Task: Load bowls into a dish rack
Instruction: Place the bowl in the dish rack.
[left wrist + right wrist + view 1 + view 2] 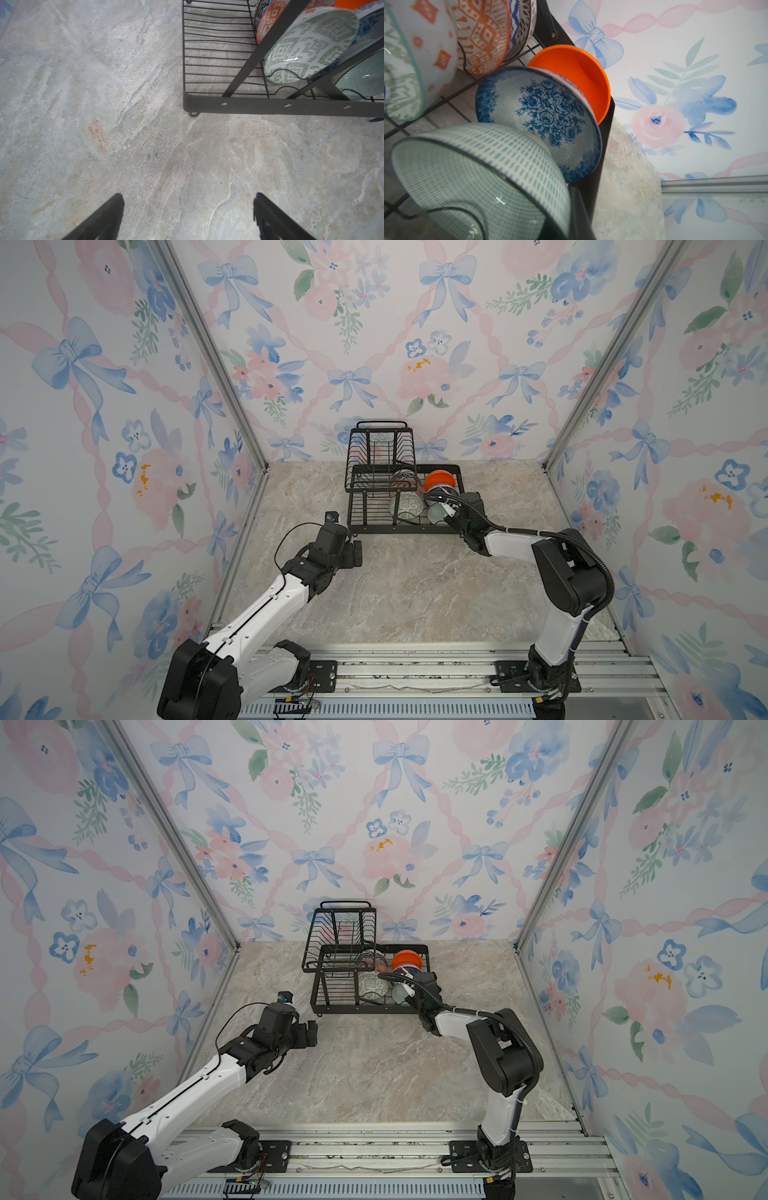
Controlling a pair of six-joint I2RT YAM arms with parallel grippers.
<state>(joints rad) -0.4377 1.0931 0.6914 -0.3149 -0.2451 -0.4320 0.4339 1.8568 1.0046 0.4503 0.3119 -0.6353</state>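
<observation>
Left gripper (356,552) hangs open and empty at the 7 o'clock corner of the dish rack (395,529). Patterned bowls (406,502) stand on edge inside. At the rack's 4 o'clock corner, the right gripper (449,514) pinches the tilted pale green bowl (435,512).

Floral wallpaper walls (415,344) — veined marble tabletop (415,593).

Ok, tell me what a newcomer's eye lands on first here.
The bow-and-flower wallpaper covers all three walls. At the back of the marble table, the black dish rack holds patterned bowls, with a bright orange bowl at its far right corner. The right claw reaches into its near right side; the left claw hangs open by its near left corner.
</observation>
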